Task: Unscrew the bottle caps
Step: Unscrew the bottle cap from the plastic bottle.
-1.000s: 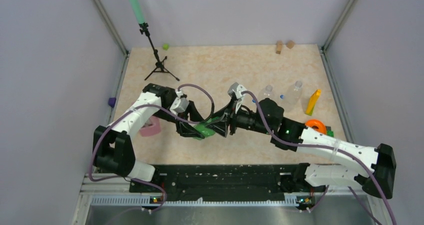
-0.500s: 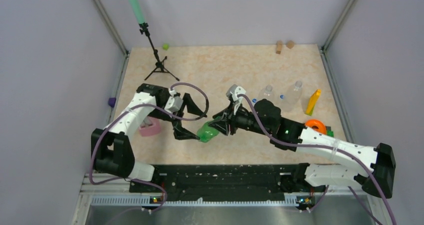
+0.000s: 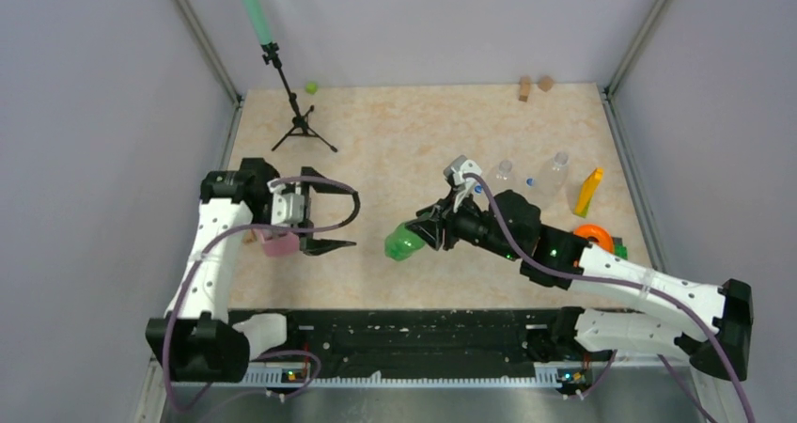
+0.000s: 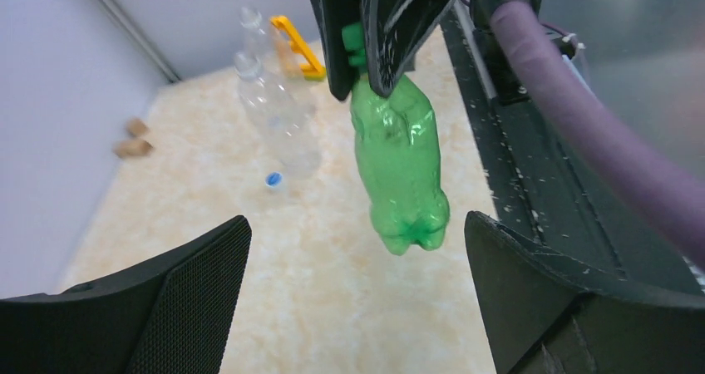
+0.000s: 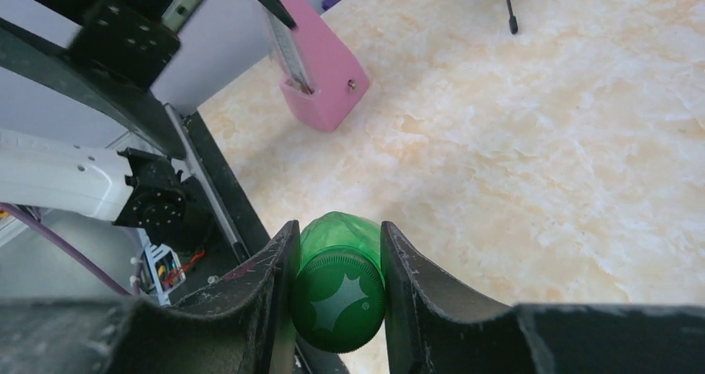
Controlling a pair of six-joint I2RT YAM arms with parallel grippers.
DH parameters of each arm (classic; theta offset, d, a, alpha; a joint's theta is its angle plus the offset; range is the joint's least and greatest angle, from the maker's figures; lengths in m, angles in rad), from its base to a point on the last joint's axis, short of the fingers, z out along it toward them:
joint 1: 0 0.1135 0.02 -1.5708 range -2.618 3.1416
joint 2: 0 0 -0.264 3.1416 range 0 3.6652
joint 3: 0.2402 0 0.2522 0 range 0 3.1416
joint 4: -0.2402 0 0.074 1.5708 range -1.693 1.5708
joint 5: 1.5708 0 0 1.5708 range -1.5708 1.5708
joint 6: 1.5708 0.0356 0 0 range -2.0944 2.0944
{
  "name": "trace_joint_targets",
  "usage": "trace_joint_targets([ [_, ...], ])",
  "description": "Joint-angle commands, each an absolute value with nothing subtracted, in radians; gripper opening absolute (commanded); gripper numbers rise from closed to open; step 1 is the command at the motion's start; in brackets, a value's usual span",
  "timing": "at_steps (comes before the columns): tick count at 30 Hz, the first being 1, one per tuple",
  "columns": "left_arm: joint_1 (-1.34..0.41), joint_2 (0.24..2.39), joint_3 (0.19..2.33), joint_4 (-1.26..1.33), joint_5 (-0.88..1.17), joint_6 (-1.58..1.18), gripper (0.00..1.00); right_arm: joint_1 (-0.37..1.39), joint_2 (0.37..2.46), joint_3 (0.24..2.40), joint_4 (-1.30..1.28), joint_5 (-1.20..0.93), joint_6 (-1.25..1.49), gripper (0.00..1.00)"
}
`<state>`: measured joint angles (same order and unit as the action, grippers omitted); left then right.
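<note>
The green bottle [image 4: 399, 162] is translucent, and its dark green cap [image 5: 339, 302] bears a paler starburst mark. The tabletop [image 3: 414, 132] is beige with marble-like orange veining. The blue cap [image 4: 272, 179] lies by colourless clear bottles [image 3: 550, 180]. Pink block [image 3: 279, 245]; yellow block [image 3: 588, 192].

The table [image 3: 423, 132] has a beige marbled top. At its far left a small black tripod [image 3: 299, 124] stands, with a pale green tube [image 3: 252, 5] rising from it, and a little lime-green lump [image 3: 310, 88] lies just beside it. Two small wooden blocks [image 3: 534, 86] lie near the far right corner. By the right edge a yellow block [image 3: 589, 191] stands tilted, and an orange ring [image 3: 593, 236] lies nearer to the front. A pink block [image 3: 279, 245] stands near the left edge.
</note>
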<state>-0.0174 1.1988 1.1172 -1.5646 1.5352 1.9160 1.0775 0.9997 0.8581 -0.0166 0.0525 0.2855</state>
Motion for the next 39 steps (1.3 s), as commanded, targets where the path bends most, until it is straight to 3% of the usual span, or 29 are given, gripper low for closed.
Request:
trace_joint_targets([
  [1,-0.017,1.038,1.261,-1.583,1.681,1.794,0.98,1.078,0.936,0.856,-0.028,0.089,0.321,0.0],
  [5,-0.063,0.879,1.38,-1.584,1.683,1.671,0.98,1.079,0.91,0.844,-0.028,0.093,0.346,0.0],
  [9,-0.055,0.818,1.393,-1.588,1.677,1.734,0.98,1.08,0.909,0.842,-0.02,0.063,0.369,0.0],
  [17,0.345,0.785,1.134,-1.587,1.675,1.845,0.98,1.079,0.902,0.839,-0.009,0.022,0.391,0.0],
  [25,0.456,0.733,1.022,-1.586,1.676,1.837,0.98,1.078,0.937,0.842,-0.007,0.035,0.379,0.0],
  [28,0.521,0.732,1.02,-1.58,1.681,1.664,0.98,1.078,0.956,0.842,0.023,0.03,0.376,0.0],
  [30,0.459,0.788,1.07,-1.572,1.686,1.486,0.99,1.079,0.968,0.843,0.029,0.025,0.373,0.0],
  [34,0.181,0.857,1.132,-1.566,1.683,1.425,0.99,1.08,0.976,0.843,0.028,0.032,0.37,0.0],
  [39,-0.297,0.97,1.215,-1.58,1.683,1.335,0.99,1.078,0.955,0.815,0.023,0.059,0.379,0.0],
])
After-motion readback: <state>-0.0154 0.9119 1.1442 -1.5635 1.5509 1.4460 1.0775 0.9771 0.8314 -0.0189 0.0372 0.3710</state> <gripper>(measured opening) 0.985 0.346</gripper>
